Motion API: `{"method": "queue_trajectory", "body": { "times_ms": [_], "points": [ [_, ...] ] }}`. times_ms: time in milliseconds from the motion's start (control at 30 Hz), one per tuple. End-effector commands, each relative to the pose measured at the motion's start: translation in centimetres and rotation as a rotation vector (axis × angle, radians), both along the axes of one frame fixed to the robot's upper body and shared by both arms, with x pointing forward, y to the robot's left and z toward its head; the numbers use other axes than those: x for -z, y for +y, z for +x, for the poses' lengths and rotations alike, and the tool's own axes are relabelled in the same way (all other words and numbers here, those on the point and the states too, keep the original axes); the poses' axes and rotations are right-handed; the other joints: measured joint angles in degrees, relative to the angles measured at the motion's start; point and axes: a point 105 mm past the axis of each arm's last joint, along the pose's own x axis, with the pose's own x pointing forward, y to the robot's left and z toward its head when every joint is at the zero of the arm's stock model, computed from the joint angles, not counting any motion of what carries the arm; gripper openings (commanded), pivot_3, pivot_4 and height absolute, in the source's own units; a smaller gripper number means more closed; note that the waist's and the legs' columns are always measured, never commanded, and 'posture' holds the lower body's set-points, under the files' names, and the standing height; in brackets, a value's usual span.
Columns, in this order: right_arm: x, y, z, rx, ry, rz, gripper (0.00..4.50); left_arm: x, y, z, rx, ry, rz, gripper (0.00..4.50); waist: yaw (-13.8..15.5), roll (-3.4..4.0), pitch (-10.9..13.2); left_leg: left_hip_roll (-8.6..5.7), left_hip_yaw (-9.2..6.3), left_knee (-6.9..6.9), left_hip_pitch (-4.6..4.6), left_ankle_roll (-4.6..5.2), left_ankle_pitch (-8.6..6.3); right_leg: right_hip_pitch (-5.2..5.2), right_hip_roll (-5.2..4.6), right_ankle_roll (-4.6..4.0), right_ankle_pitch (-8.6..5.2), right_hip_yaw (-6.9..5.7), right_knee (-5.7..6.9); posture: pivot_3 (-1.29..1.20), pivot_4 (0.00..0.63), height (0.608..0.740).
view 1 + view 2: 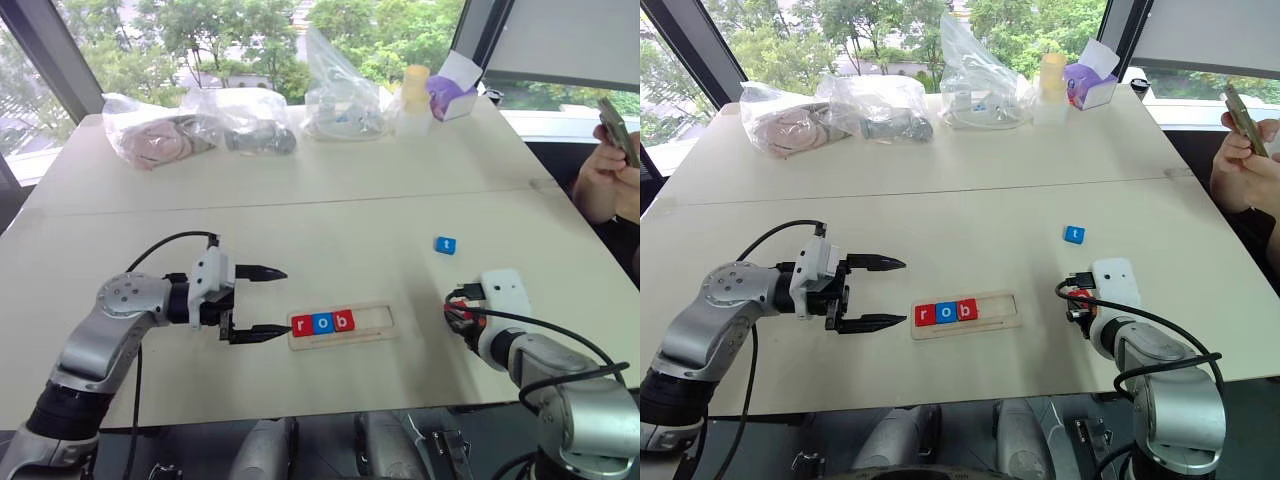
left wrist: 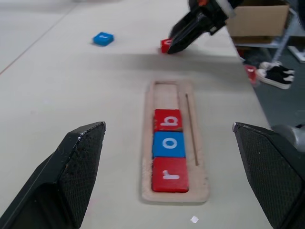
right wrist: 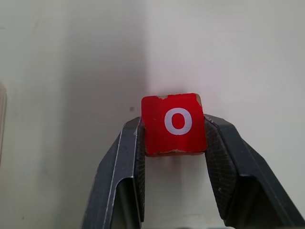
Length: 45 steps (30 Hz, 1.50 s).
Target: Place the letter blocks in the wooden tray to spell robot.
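From the head camera, the wooden tray lies on the pale counter with three letter blocks in its left end: a red r, a blue o and a red b; the right part of the recess is bare. The left pincer sits just left of the tray, its two black fingers spread wide and pointing at it. A blue t block lies apart, beyond the tray and to its right. The right pincer is low over the counter right of the tray. Plastic bags lie along the far edge, and a person's hand holds a phone at the right. In the left wrist view, the r, o, b blocks sit in the tray between the spread fingers. In the right wrist view, the right pincer is pinching a red o block between its fingertips.
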Motion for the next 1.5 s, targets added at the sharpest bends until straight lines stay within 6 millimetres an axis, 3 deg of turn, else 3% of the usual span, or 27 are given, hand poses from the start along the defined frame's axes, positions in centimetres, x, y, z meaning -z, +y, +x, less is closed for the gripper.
{"method": "queue_trajectory", "body": {
  "times_ms": [33,300,467,533,600,667,767,933,1133,1300,1500],
  "points": [
    [-0.4,0.8,-0.1,0.011,-0.034,0.029,1.16,-0.8,-0.3,-0.5,0.057,-0.044,-0.002,4.50,0.17,0.00,0.00,0.01,-0.02,-0.02,0.11,0.00,0.00,0.13,0.00,0.01,-0.01,-0.01,-0.01,0.00,0.150,0.740],
    [0.0,2.1,0.0,0.023,-0.033,0.083,1.16,-1.0,-0.4,0.2,0.037,-0.067,-0.007,4.50,0.21,0.00,0.00,0.00,-0.06,-0.06,0.22,0.00,0.00,0.25,-0.02,0.07,-0.04,-0.03,-0.05,0.00,0.150,0.740],
    [0.1,2.1,0.2,0.019,-0.029,0.086,3.59,-1.0,-0.4,0.2,0.033,-0.072,-0.006,4.50,0.19,0.00,0.00,0.00,-0.07,-0.08,0.22,0.00,0.00,0.25,-0.01,0.07,-0.04,-0.04,-0.06,0.00,0.150,0.740],
    [-1.2,2.7,0.9,-0.110,-0.056,0.057,4.48,-1.0,-0.3,0.2,0.030,-0.072,-0.003,4.50,0.15,0.04,0.03,0.00,-0.08,-0.07,0.22,0.00,0.00,0.26,-0.02,0.07,-0.04,-0.04,-0.06,0.00,0.150,0.740],
    [-2.8,4.1,0.7,-0.383,-0.042,0.014,4.48,-0.9,-0.3,0.1,0.032,-0.073,0.003,4.50,0.12,0.09,0.08,-0.03,-0.03,-0.04,0.22,0.00,-0.01,0.29,-0.06,0.01,-0.07,-0.03,-0.12,0.00,0.150,0.740],
    [-4.2,4.2,0.3,-0.585,-0.013,-0.053,4.48,-0.9,-0.3,0.1,0.044,-0.073,0.013,4.50,0.18,0.04,0.11,-0.03,-0.04,-0.02,0.23,0.04,-0.02,0.38,-0.07,-0.07,-0.14,-0.07,-0.22,0.00,0.150,0.740],
    [-6.4,3.1,0.4,-0.837,-0.023,-0.192,4.48,-0.9,-0.4,0.2,0.056,-0.077,0.020,4.50,0.32,0.01,0.13,0.01,-0.13,-0.07,0.27,0.12,-0.07,0.55,-0.05,0.07,-0.20,-0.25,-0.35,0.00,0.150,0.740],
    [-7.8,0.6,1.4,-1.119,-0.074,-0.250,4.48,-1.1,-0.4,0.5,0.052,-0.087,0.013,4.50,0.28,-0.03,0.16,0.05,-0.14,-0.12,0.25,0.26,-0.16,0.79,-0.04,0.24,-0.11,-0.36,-0.82,0.00,0.150,0.740],
    [-5.5,-2.4,2.7,-1.228,-0.062,-0.246,4.48,-1.2,-0.4,0.3,0.052,-0.084,0.008,4.50,0.32,-0.02,0.18,0.00,0.02,-0.07,0.24,0.42,-0.26,0.81,-0.13,0.31,-0.06,-0.21,-0.99,0.00,0.150,0.740],
    [-2.1,-4.4,3.3,-1.239,0.024,-0.236,4.48,-1.3,0.0,0.1,0.034,-0.081,0.016,4.50,0.36,0.00,0.20,0.01,0.00,-0.08,0.24,0.41,-0.26,0.80,-0.14,0.29,-0.06,-0.18,-0.98,0.00,0.150,0.740],
    [-0.5,-4.7,2.8,-1.312,0.083,-0.222,4.48,-1.3,0.3,-0.1,0.024,-0.078,0.020,4.50,0.32,0.10,0.25,0.01,0.00,-0.09,0.25,0.41,-0.27,0.78,-0.24,0.25,-0.06,-0.15,-0.97,0.00,0.150,0.740]
  ]
}}
